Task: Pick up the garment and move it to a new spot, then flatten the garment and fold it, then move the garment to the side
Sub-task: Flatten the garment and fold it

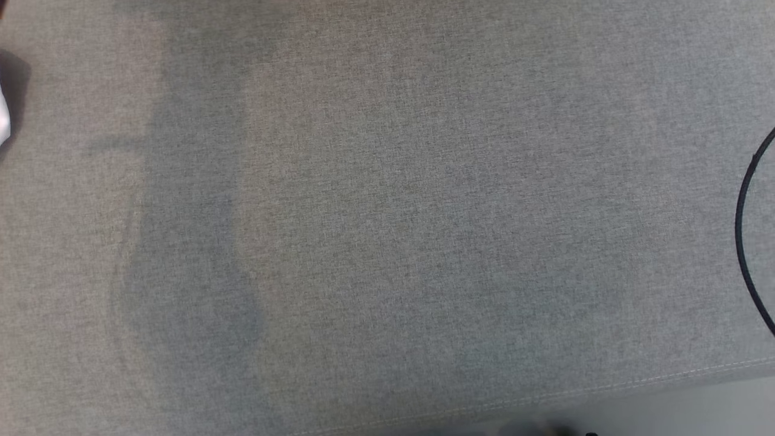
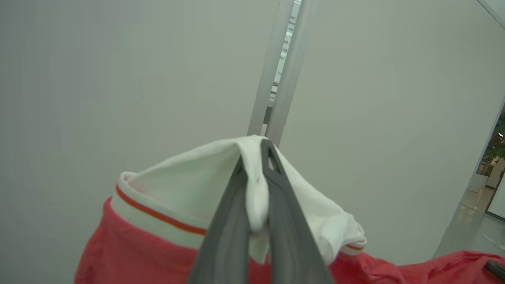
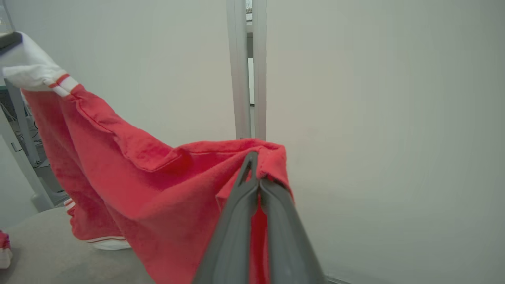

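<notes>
Fingers on red, white-trimmed garment

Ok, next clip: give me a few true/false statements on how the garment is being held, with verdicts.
1. The left gripper is shut on the garment's white trim. True.
2. The right gripper is open and holds nothing. False: it is shut on a red fold of the garment.
3. A black cable curves over the grey surface at the right of the head view. True.
4. The garment lies flat on the grey surface. False: it hangs lifted between the two grippers.
5. The garment is blue. False: it is red with white, striped trim.
</notes>
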